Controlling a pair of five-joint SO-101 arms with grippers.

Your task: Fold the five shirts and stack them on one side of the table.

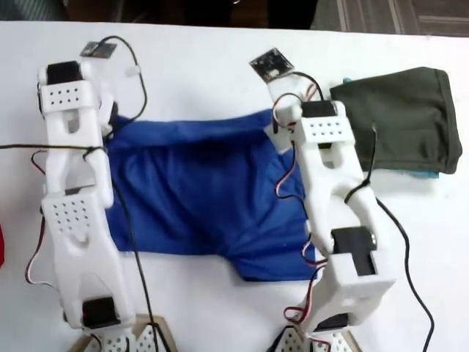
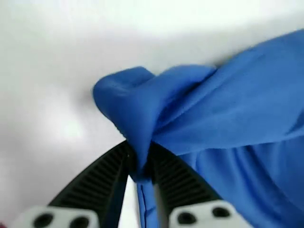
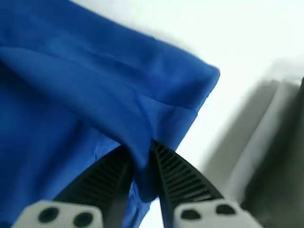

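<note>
High view, and the blue shirt point(image 1: 205, 198) lies centre, fold only half done. One dark green shirt point(image 1: 399, 121) looks folded already, just beside it on the right. So most of the five remain, I'd judge. Left gripper point(image 2: 140, 167) and right gripper point(image 3: 142, 166) each pinch blue cloth tight. No readable writing anywhere.

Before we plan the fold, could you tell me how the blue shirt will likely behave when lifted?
Probably floppy: the blue shirt bunches into folds where the left gripper pinches it. Likely light: the right gripper holds it by a small pinch. It may sag between them.
</note>
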